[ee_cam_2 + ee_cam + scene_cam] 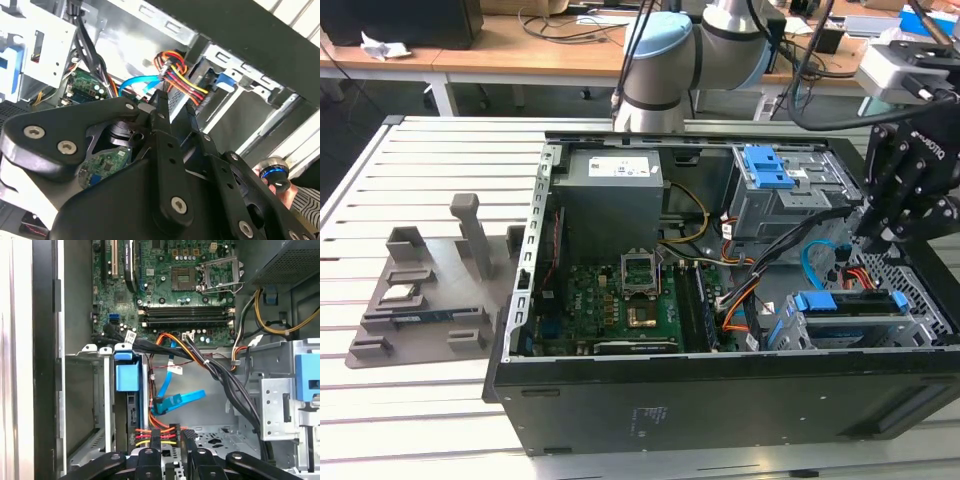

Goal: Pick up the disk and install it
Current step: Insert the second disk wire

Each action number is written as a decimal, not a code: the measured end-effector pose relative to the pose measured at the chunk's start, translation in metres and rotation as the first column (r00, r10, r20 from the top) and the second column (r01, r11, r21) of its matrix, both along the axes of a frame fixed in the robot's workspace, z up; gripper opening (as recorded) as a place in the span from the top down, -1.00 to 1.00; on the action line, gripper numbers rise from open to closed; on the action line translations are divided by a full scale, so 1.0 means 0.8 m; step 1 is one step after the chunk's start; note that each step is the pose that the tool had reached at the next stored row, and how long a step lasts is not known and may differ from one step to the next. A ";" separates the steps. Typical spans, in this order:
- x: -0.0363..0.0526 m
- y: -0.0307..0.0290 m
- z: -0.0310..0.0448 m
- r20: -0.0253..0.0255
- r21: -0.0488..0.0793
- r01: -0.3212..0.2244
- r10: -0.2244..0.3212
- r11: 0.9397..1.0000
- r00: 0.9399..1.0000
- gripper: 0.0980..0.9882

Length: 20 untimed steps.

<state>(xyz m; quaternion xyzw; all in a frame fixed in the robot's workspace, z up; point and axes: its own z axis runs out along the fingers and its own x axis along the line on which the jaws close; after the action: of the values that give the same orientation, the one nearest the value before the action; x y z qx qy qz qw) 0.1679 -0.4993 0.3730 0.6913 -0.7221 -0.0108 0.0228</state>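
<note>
The disk (850, 318) sits edge-up in the lower drive bay at the case's front corner, on the exterior view's right. Its blue plastic bracket (842, 302) runs along the top. In the first wrist view the disk (131, 415) stands in the bay slot under its blue bracket (127, 377). My gripper (868, 238) hangs over the case's right side, behind the bay and apart from the disk. In both wrist views its fingers (150, 452) stand close together with nothing held, just above a bundle of red, yellow and orange cables (160, 432). The gripper (175, 107) points into the case.
The open black computer case (720, 390) lies on a slatted white table. Inside are the motherboard (620, 300), a grey power supply (610, 190), an upper drive cage with a blue latch (775, 170) and loose cables (790, 250). A grey fixture tray (420, 300) lies at the exterior view's left.
</note>
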 end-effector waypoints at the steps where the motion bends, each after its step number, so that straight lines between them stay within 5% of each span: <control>1: -0.003 0.0008 0.0000 0.000 0.000 -0.001 0.001 1.000 1.000 0.54; 5: -0.018 -0.0010 -0.0001 0.000 0.000 -0.011 0.011 1.000 1.000 0.54; 20: -0.033 -0.0139 0.0024 0.001 0.000 -0.092 0.092 0.996 0.996 0.54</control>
<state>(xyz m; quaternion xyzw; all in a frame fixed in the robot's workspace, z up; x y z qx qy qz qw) 0.1419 -0.5104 0.3750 0.7237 -0.6897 -0.0092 0.0227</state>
